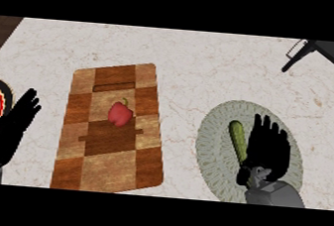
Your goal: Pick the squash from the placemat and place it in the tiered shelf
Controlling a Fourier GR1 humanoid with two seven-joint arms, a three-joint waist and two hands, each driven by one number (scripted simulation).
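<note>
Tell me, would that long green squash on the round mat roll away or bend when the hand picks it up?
The squash looks long and rounded, so it would probably roll sideways if nudged. It reads as stiff, unlikely to bend. Its smooth skin may be slippery. The right hand is beside it on the placemat, fingers straight.

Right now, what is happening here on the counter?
The robot's right hand is over the round pale green placemat, fingers straight, beside the long green squash, which is not yet grasped. The left hand rests open at the left edge. A red pepper lies on the checkered wooden cutting board. The dark tiered shelf shows at the top right.
</note>
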